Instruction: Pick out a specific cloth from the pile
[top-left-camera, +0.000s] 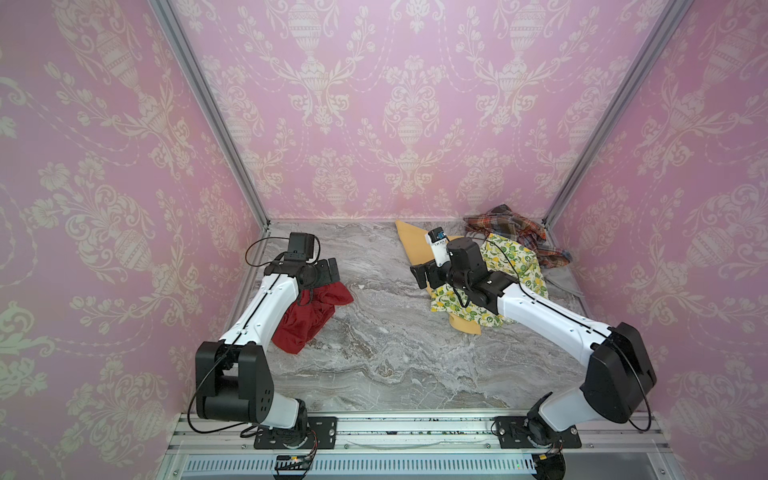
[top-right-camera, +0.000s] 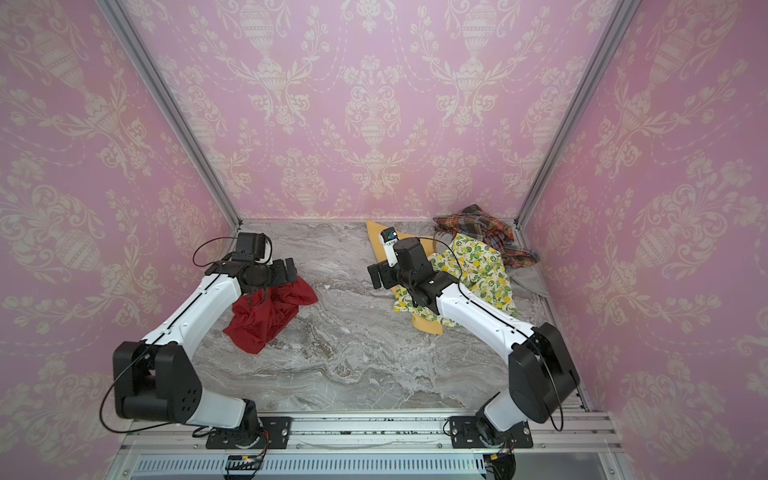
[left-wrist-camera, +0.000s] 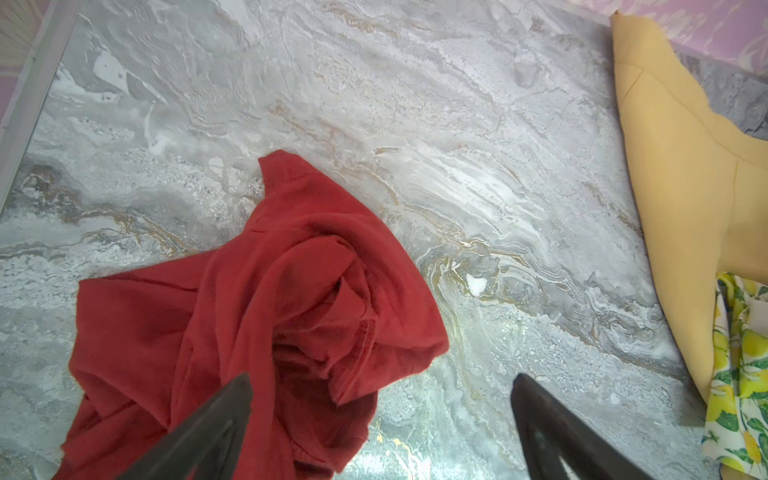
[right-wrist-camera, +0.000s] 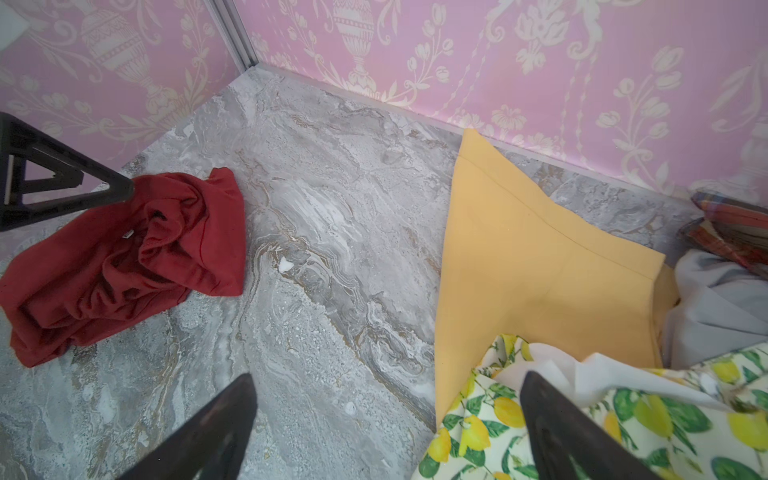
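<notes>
One red cloth (top-left-camera: 309, 318) lies crumpled by itself on the marble table (top-left-camera: 395, 353), on the left side and well apart from the pile (top-left-camera: 507, 266) in the far right corner — to my eye the picking-out is as good as done. It looks light and limp, all soft folds and no stiffness, so it should bunch up and trail when lifted instead of keeping any shape. If it needs taking up again, I'd go for the raised knot of folds in its middle or the hemmed corner that sticks up; the flat edges hug the stone and would be hard to pinch.

Just above it hangs the left gripper (left-wrist-camera: 380, 419), jaws spread wide with nothing between them; one finger (left-wrist-camera: 216, 419) shows over the red fabric in the left wrist view, though I can't tell whether it touches. The right gripper (right-wrist-camera: 386, 424) is also wide and empty, poised at the near edge of the pile.

That pile is a mustard-yellow cloth (top-right-camera: 382, 245) lying flattish, a lemon-print cloth (top-right-camera: 482, 270) draped over it, a plaid cloth (top-right-camera: 482, 228) bunched against the back wall, and a bit of grey cloth (right-wrist-camera: 719, 299) tucked at the side. No bins or trays anywhere — only cloths on bare table.
</notes>
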